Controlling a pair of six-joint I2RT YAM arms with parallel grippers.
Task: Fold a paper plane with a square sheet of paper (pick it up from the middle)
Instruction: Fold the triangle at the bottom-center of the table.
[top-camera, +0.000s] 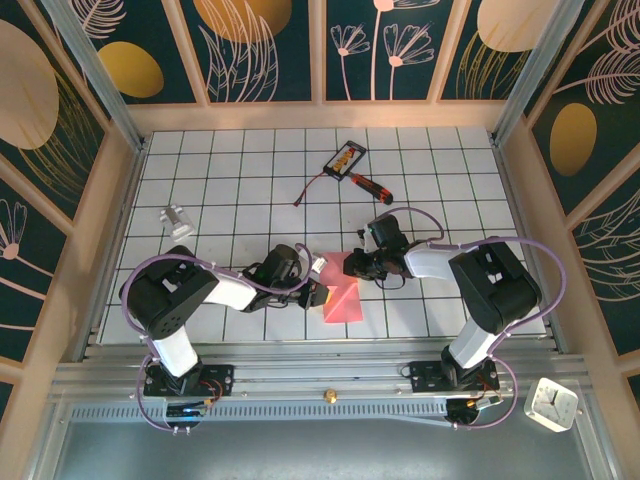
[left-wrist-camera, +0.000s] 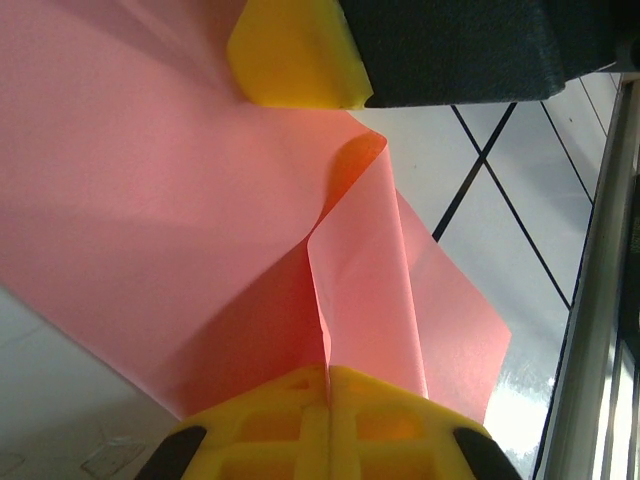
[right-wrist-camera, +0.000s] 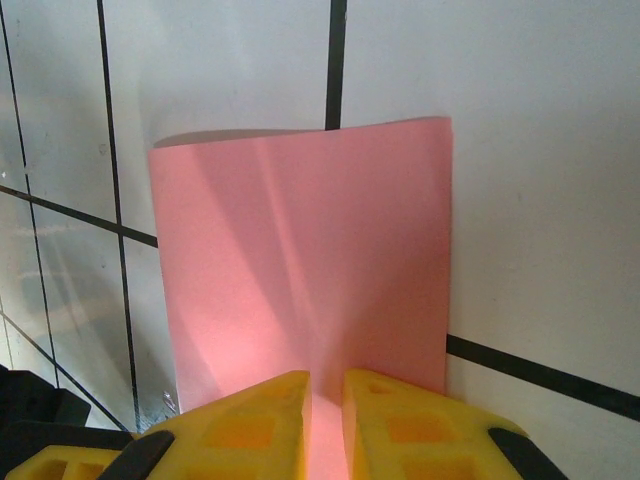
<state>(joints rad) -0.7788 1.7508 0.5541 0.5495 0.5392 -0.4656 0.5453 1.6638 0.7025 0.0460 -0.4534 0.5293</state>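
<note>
Pink-red square sheet of paper is bent between both arms: the left gripper has jaws closed tight on a fold, and the right gripper is over the paper with jaws part open.

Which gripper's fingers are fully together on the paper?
The left gripper: its fingers meet on a ridge of the paper; the right gripper shows a slim gap.

Both arms bent inward; left end effector pinched shut, right end effector part open.

Pink sq. sheet, buckled, table ctr
</note>
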